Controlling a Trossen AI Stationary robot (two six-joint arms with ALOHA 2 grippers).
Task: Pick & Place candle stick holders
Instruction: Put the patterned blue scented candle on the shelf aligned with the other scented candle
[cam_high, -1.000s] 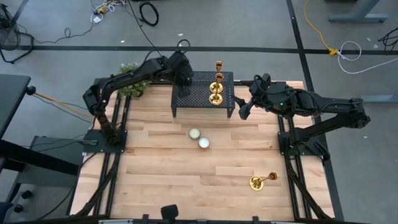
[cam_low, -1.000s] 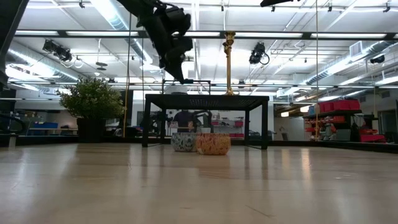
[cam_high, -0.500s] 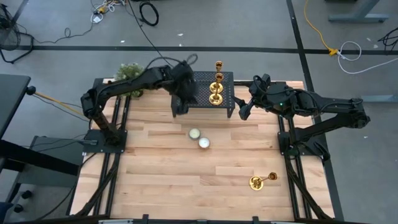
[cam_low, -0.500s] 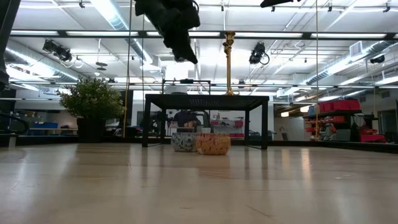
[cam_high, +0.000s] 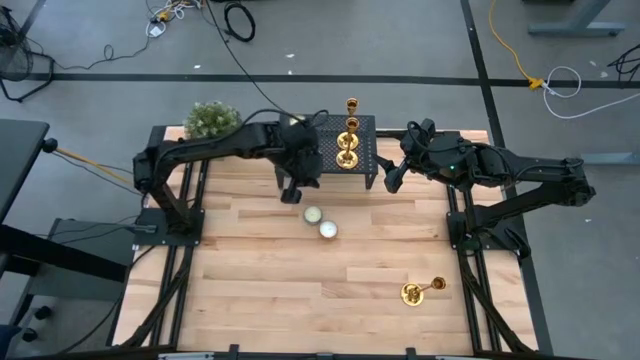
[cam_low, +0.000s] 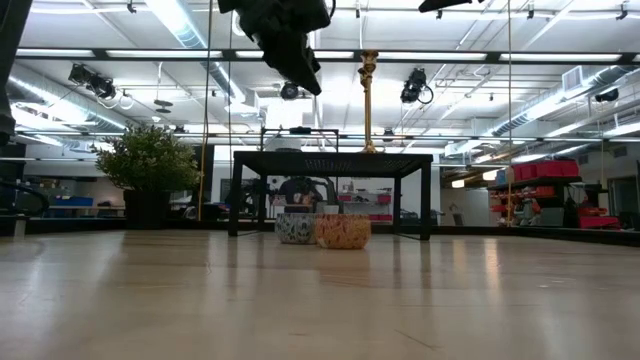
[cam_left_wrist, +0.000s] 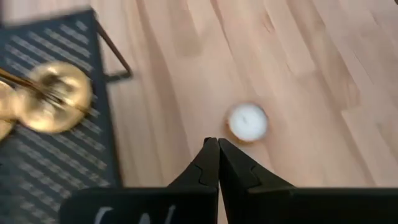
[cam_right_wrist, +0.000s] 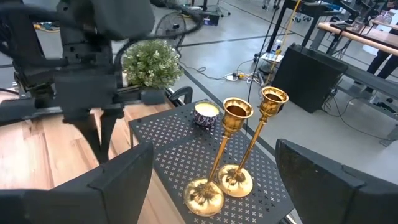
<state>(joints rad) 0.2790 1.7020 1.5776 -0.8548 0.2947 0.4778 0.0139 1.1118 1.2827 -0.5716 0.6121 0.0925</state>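
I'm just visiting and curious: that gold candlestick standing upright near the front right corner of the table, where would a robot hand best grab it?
Probably by the thin stem of the upright candle stick holder, coming in from the side. It stands upright on the wooden table, so the stem is exposed, with the wide round base at one end and bare table all around it.

Overhead, table-level (level), two wrist views.

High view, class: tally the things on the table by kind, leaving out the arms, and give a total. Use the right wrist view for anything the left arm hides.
Candlesticks: 3
Candles: 3
Stand: 1
Plant: 1
Total: 8
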